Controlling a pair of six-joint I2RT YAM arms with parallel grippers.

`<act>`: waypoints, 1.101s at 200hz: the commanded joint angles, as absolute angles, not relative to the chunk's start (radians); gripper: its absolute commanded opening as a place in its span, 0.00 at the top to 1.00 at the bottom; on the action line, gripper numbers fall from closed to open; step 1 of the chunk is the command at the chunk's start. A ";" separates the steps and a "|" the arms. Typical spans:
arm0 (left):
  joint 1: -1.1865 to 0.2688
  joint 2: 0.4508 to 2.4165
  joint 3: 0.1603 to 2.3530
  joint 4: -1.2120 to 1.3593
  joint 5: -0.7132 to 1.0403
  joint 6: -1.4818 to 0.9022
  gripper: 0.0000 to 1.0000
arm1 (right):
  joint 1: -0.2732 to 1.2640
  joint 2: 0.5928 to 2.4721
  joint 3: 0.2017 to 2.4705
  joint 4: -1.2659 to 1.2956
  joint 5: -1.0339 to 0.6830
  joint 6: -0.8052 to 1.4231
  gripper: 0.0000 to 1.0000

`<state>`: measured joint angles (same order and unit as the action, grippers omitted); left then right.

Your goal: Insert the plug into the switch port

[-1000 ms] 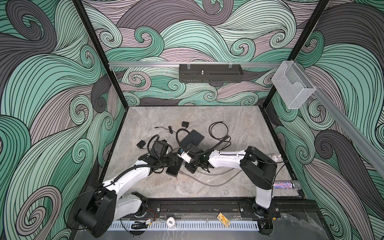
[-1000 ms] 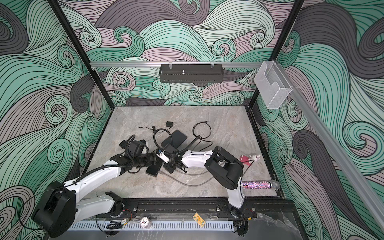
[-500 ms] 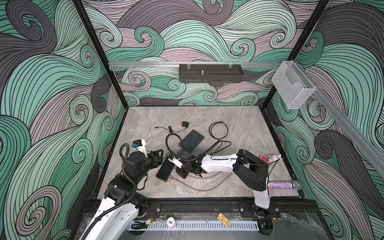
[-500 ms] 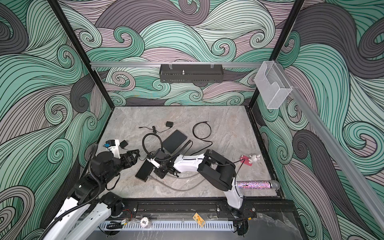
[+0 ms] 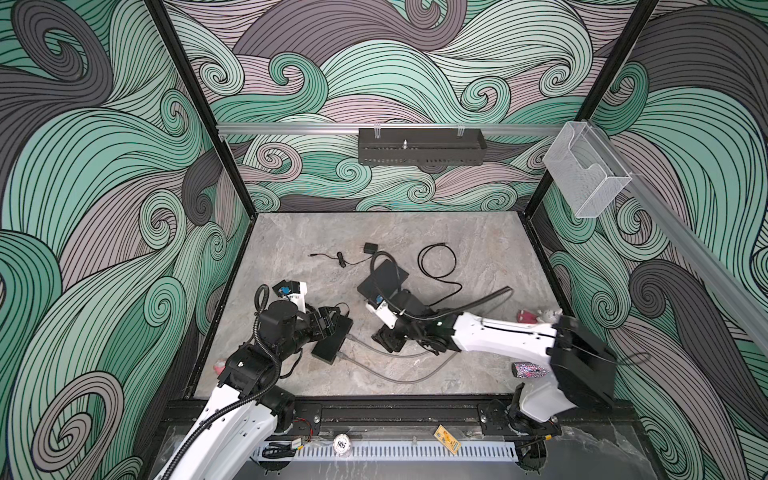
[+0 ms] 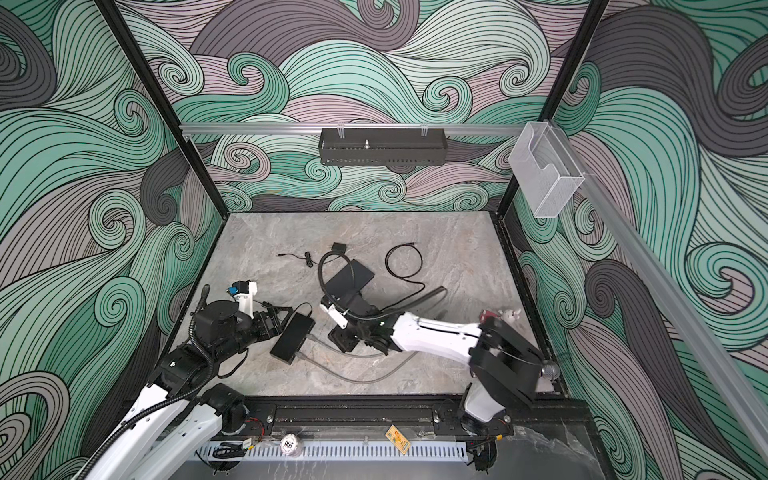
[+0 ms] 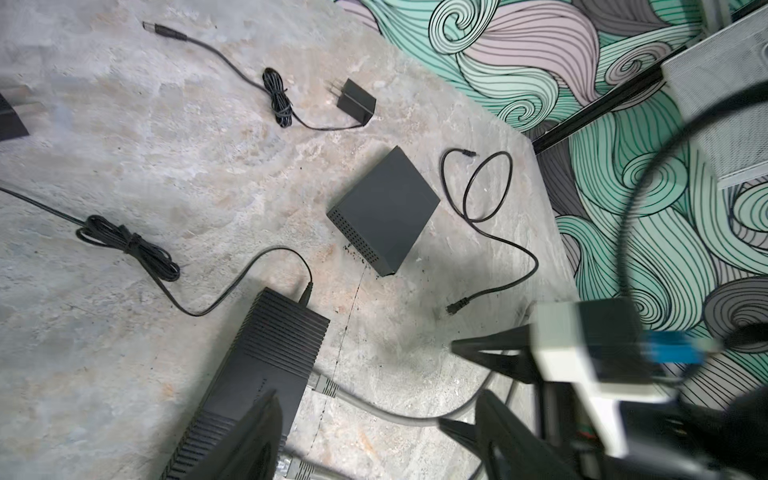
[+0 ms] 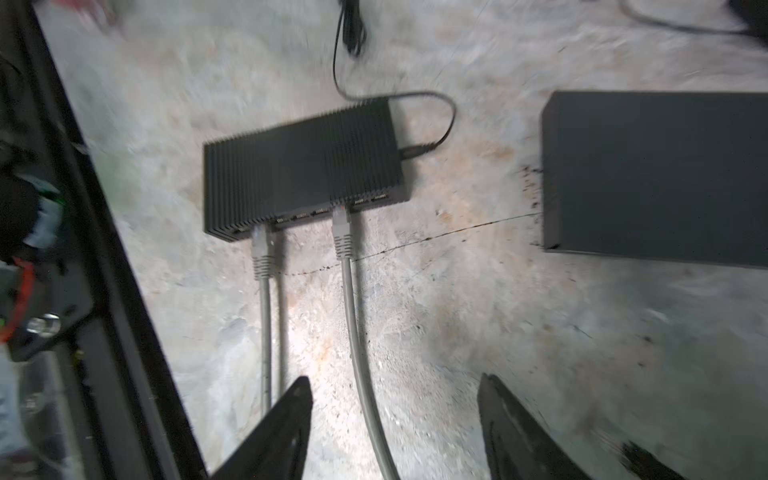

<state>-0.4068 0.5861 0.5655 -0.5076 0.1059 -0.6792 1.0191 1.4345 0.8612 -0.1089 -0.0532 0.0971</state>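
The black ribbed switch (image 5: 332, 338) (image 6: 293, 337) lies at the front left of the table. Two grey plugs sit in its port row, one in a middle port (image 8: 343, 226) and one at the end port (image 8: 262, 249). Their grey cable (image 5: 395, 376) loops over the table. My right gripper (image 8: 395, 399) (image 5: 388, 338) is open, a short way off the port side. The cable from the middle plug runs loose below its fingers. My left gripper (image 7: 378, 436) (image 5: 328, 322) is open beside the switch's other long side and holds nothing.
A flat black box (image 5: 382, 278) lies behind the right gripper. A wall adapter (image 5: 370, 248) with a thin cord and a black cable loop (image 5: 436, 259) lie further back. A glitter tube (image 5: 530, 370) and a pink item (image 5: 525, 316) sit at the right edge.
My right gripper has opened, let go of the middle plug's cable, and drawn back from the switch. The left arm has lifted its gripper.
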 commanded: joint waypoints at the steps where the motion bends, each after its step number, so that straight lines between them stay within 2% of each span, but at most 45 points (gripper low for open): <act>1: -0.402 0.663 0.551 -0.409 0.134 -0.721 0.25 | 1.002 1.302 0.757 -0.106 -0.070 0.156 0.30; 29: -0.402 0.802 0.584 -0.322 0.082 -0.817 0.25 | 0.996 1.096 0.655 -0.154 -0.091 0.210 0.29; 67: -0.405 0.994 0.747 -0.393 0.118 -0.897 0.28 | 0.971 0.819 0.531 -0.211 -0.042 0.234 0.09; 89: -0.417 1.041 0.768 -0.376 0.173 -0.931 0.32 | 0.953 0.745 0.506 -0.234 -0.036 0.270 0.07; 135: -0.463 0.931 0.665 -0.265 0.197 -0.928 0.32 | 0.935 0.765 0.521 -0.236 -0.051 0.294 0.07; 166: -0.463 0.919 0.668 -0.242 0.088 -0.861 0.32 | 0.911 0.798 0.534 -0.236 -0.042 0.295 0.07; 202: -0.462 0.979 0.847 -0.313 0.007 -0.739 0.31 | 0.861 0.950 0.611 -0.235 -0.028 0.291 0.07; 220: -0.463 0.981 0.949 -0.416 0.042 -0.676 0.31 | 0.836 1.019 0.678 -0.236 0.003 0.263 0.07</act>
